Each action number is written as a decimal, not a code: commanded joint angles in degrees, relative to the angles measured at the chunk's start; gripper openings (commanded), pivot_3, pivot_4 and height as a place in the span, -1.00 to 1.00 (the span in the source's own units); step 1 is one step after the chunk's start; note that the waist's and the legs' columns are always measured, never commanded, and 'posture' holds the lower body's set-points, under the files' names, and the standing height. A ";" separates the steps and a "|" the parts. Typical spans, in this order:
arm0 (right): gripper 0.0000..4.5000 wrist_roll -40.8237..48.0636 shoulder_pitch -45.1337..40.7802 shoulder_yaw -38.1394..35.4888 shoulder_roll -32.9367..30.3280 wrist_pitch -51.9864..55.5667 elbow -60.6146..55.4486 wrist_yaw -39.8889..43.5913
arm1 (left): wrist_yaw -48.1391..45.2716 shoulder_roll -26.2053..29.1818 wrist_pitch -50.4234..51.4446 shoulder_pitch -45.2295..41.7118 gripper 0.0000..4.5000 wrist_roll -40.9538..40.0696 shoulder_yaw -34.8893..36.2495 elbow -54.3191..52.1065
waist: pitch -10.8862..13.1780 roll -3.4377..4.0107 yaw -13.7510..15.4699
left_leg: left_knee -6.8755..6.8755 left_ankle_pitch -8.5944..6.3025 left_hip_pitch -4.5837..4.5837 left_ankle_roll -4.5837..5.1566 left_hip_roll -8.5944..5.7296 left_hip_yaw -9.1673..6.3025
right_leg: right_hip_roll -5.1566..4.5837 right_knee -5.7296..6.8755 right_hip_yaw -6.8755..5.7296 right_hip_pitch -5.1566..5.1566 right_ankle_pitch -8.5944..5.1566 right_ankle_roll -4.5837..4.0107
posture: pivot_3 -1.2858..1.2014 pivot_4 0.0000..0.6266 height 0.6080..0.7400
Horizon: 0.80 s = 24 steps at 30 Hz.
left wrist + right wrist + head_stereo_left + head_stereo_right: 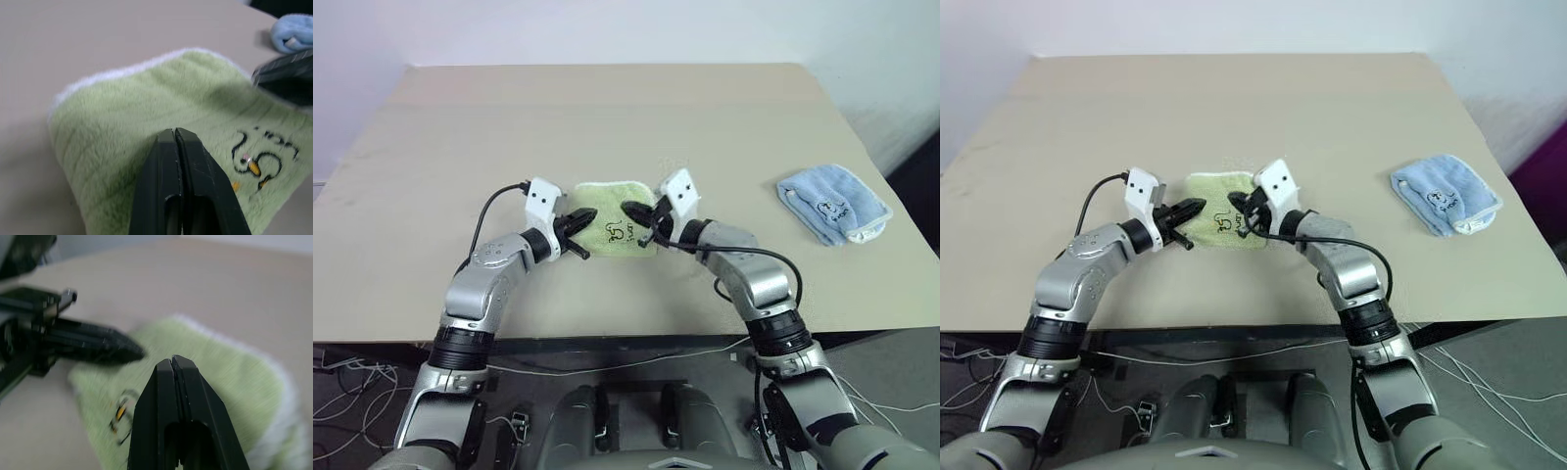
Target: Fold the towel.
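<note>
Left gripper (587, 221): black fingers pressed fully together, nothing between them; tips hang over the left edge of the towel.
Towel (607, 211): light green terry, folded into a small soft-cornered rectangle, lying flat near the middle of the table between the two grippers; white piped edging along its far side, dark printed logo (259, 161) with small orange marks facing up.
Right gripper (633, 210): fingers likewise pressed together and empty, tips over the towel's right part, pointing toward the left gripper and near it.
Table (431, 176): smooth, matte beige top.
Blue cloth (832, 204): light blue, fluffy, folded, well apart to the right, near the table's right edge.
</note>
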 commanded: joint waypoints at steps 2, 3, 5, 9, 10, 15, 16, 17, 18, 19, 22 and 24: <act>-1.00 -3.81 2.12 2.39 0.44 -1.55 5.11 -1.25 | -0.27 0.60 -2.48 1.68 -0.99 5.60 -3.13 2.73 | 0.00 0.01 0.01 | 0.00 0.00 -0.01 0.00 -0.01 0.01 | -0.01 0.00 0.00 -0.01 0.00 0.00 | 0.03 -0.52 1.00; -1.00 -4.39 2.49 2.65 0.36 -1.99 5.56 -1.37 | -0.24 0.20 -2.85 1.99 -0.99 5.83 -3.05 3.19 | -0.04 0.00 -0.02 | 0.00 0.00 -0.01 0.00 -0.01 0.01 | -0.01 0.01 0.00 -0.01 0.00 0.00 | 0.03 -0.52 1.00; -1.00 -4.66 3.34 2.66 0.25 -2.28 4.98 -1.19 | -0.08 -0.68 -3.56 2.62 -0.99 5.89 -2.50 3.46 | -0.07 -0.01 0.01 | 0.00 0.00 0.07 -0.01 0.01 -0.01 | 0.00 0.01 0.00 0.06 0.00 0.00 | 0.03 -0.52 1.00; -1.00 -3.01 4.78 0.79 0.01 -3.48 0.59 -0.31 | 0.06 -2.72 -5.34 3.31 -0.99 3.27 1.00 1.16 | -0.08 -0.01 0.05 | 0.00 -0.01 0.10 -0.01 0.00 -0.02 | -0.06 0.01 0.00 0.09 0.00 0.00 | 0.03 -0.52 1.00; -1.00 -1.95 5.01 -0.22 0.00 -3.57 -1.16 -0.08 | 0.07 -3.34 -5.06 3.16 -0.99 1.35 2.93 -0.05 | -0.08 -0.01 0.08 | 0.00 -0.01 0.10 -0.01 0.00 -0.02 | -0.07 0.01 0.00 0.09 0.00 0.00 | 0.03 -0.52 1.00; -1.00 4.82 5.03 -6.35 -1.78 1.10 -9.55 1.52 | -0.57 -0.81 -3.73 2.33 -0.99 -4.06 10.96 -5.25 | -0.03 -0.02 -0.06 | 0.00 -0.01 0.03 -0.01 0.00 -0.03 | -0.11 0.04 0.00 0.00 0.00 0.00 | 0.03 -0.52 1.00; -0.92 7.17 4.84 -8.17 -2.14 3.59 -10.78 1.67 | -0.53 1.17 -3.93 2.41 -1.00 -2.98 11.64 -5.02 | -0.03 -0.02 -0.06 | 0.00 -0.01 0.02 -0.01 0.00 -0.04 | -0.10 0.04 0.00 -0.01 0.00 0.00 | 0.03 -0.52 1.00; -0.83 9.68 4.53 -10.12 -2.17 6.51 -11.51 1.38 | -0.46 2.96 -4.22 2.59 -1.00 -1.68 11.89 -4.50 | -0.04 -0.02 -0.08 | 0.00 -0.01 0.02 -0.01 0.01 -0.04 | -0.09 0.05 0.00 -0.01 0.00 -0.01 | 0.03 -0.52 1.00; -0.73 13.58 3.86 -13.09 -1.91 10.58 -11.78 0.85 | -0.78 5.24 -5.25 3.13 -1.00 0.18 11.64 -3.75 | -0.04 -0.01 -0.13 | 0.00 -0.01 0.02 0.00 0.02 -0.05 | -0.07 0.04 0.00 -0.01 0.00 -0.01 | 0.03 -0.52 1.00; -0.59 17.19 3.20 -15.77 -1.73 14.31 -11.82 0.43 | -1.28 7.12 -6.32 3.71 -1.00 1.65 11.33 -3.11 | -0.04 -0.01 -0.12 | 0.00 -0.01 0.02 0.00 0.01 -0.04 | -0.06 0.04 0.00 -0.01 0.00 -0.01 | 0.03 -0.52 1.00; -0.15 25.29 0.83 -22.98 -1.44 24.04 -8.82 -2.19 | -3.52 11.01 -10.17 6.10 -1.00 4.63 10.49 -1.57 | -0.03 0.01 -0.11 | -0.02 -0.04 0.02 0.01 0.00 -0.04 | -0.09 0.01 0.00 -0.03 0.00 -0.02 | 0.03 -0.52 1.00; 0.18 28.56 -0.53 -26.21 -1.02 28.58 -6.44 -4.53 | -4.56 11.89 -11.88 7.21 -1.00 5.31 10.45 -0.74 | -0.03 0.01 0.03 | -0.03 -0.10 0.00 -0.09 -0.01 -0.04 | -0.16 0.02 0.00 -0.08 0.00 -0.04 | 0.03 -0.52 1.00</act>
